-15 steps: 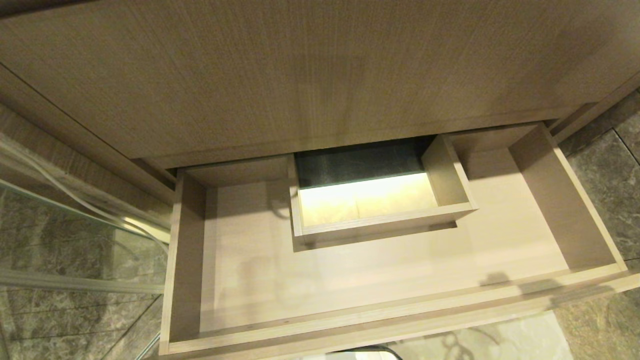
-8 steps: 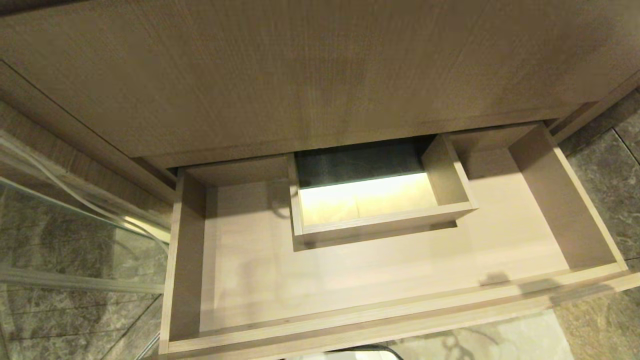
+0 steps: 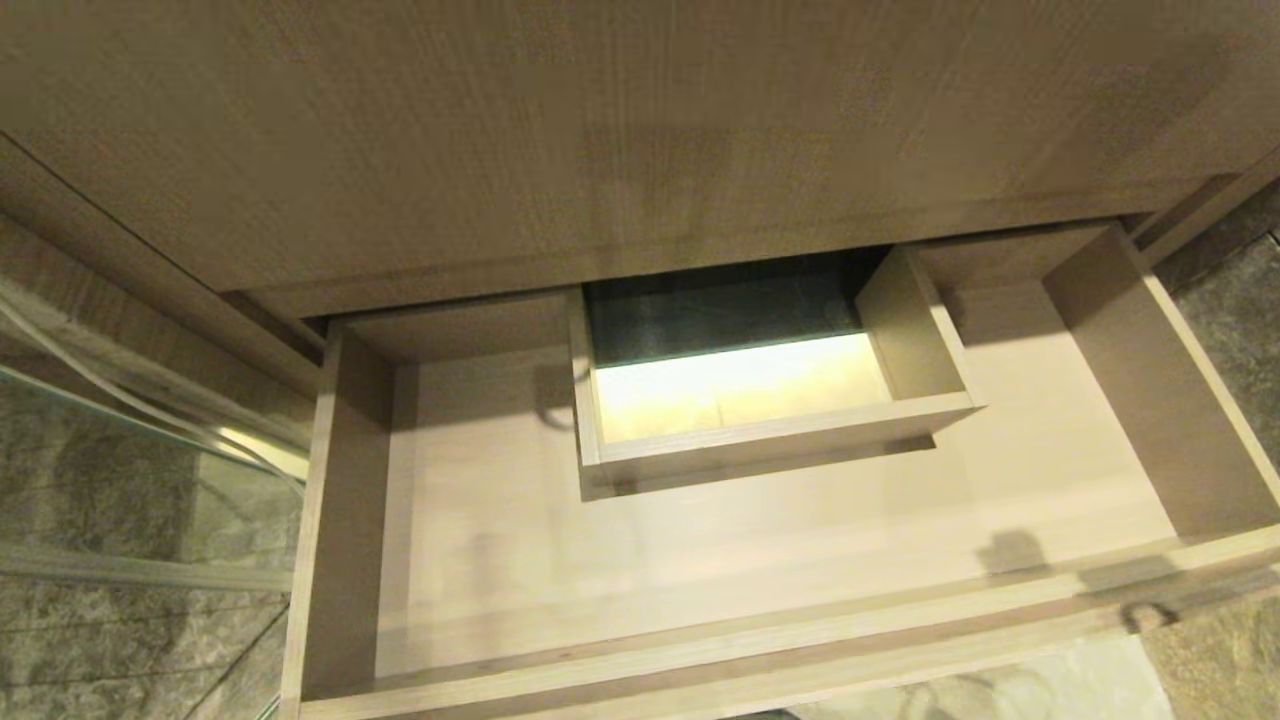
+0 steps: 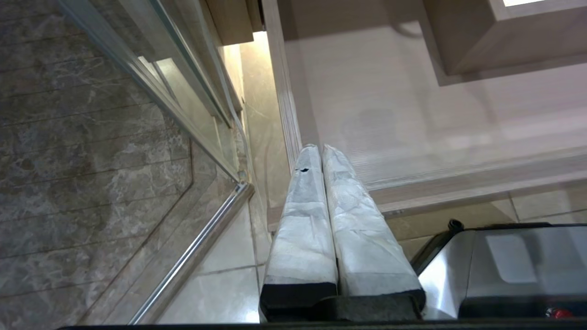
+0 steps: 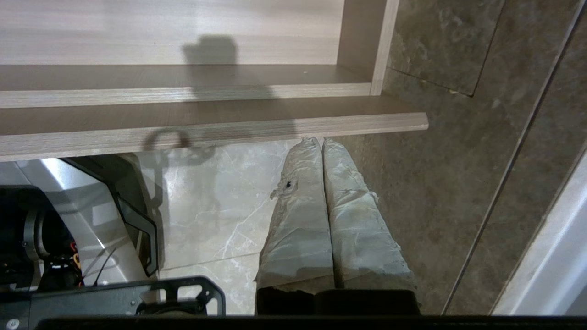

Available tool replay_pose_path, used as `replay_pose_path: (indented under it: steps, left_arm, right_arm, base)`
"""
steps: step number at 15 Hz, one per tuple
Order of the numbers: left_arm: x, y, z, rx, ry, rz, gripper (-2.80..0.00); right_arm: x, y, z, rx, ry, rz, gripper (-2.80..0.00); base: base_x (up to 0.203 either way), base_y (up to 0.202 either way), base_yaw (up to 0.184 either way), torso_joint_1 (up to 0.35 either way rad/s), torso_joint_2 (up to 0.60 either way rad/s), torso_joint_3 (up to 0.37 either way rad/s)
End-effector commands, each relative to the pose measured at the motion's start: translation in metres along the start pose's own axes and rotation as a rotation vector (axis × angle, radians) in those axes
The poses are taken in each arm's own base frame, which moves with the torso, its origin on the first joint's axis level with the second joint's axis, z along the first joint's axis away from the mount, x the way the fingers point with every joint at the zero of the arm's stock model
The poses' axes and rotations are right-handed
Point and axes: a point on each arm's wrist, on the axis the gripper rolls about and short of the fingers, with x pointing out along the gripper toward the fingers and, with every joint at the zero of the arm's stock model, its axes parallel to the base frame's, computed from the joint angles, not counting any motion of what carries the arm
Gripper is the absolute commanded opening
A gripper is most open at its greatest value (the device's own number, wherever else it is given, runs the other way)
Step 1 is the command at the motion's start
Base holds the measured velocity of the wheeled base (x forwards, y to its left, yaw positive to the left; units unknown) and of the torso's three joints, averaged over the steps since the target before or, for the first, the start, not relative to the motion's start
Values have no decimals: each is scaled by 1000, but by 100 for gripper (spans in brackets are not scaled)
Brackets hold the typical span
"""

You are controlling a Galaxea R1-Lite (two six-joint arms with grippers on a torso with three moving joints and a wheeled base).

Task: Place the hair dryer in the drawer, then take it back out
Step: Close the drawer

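Note:
The drawer [image 3: 700,650] stands pulled out below me, wide and shallow, light wood grain, with a boxed cut-out [image 3: 770,435] at its back middle. Its floor is bare. The hair dryer is out of view. Neither arm shows in the head view. My left gripper [image 4: 319,149] is shut and holds nothing; it hangs near the drawer's [image 4: 412,123] front left corner. Also shut and holding nothing, my right gripper [image 5: 319,141] hangs just in front of the drawer's front edge [image 5: 206,123], near its right end, over the floor tiles.
A tall plain wood front panel [image 3: 600,150] rises above the drawer. A glass panel with a metal rail [image 4: 192,256] stands close on the left. Dark marble tiles [image 5: 458,183] lie to the right. My own base [image 4: 504,270] sits under the drawer's front.
The whole head view has shifted and the drawer looks slightly larger, so the camera has moved. Nothing in the drawer has changed.

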Motion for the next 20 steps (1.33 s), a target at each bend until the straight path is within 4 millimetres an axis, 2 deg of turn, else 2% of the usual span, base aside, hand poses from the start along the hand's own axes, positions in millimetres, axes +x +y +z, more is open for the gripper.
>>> replay_pose_path:
  steps: [1,10,15,17,20]
  left_arm:
    - [0,0,0,0,-1,0,-280]
    - [0,0,0,0,-2,0,-280]
    - [0,0,0,0,-2,0,-280]
    - [0,0,0,0,-1,0,-280]
    - [0,0,0,0,-2,0,-280]
  right_arm:
    - [-1,0,0,-2,1,-1,-280]
    - [-8,3,-10,-4,23,8,-280]
    - [-25,18,-48,-30,240,95,-280]
    - [-20,24,-62,-1,350,124,-280]
    - [-1,29,-68,85,463,139,-280]
  base:
    - [0,0,0,67,190,199]
    - [0,0,0,59,53,84]
    - [0,0,0,12,5,43]
    - [0,0,0,1,-1,13]
    - [0,0,0,0,0,0]
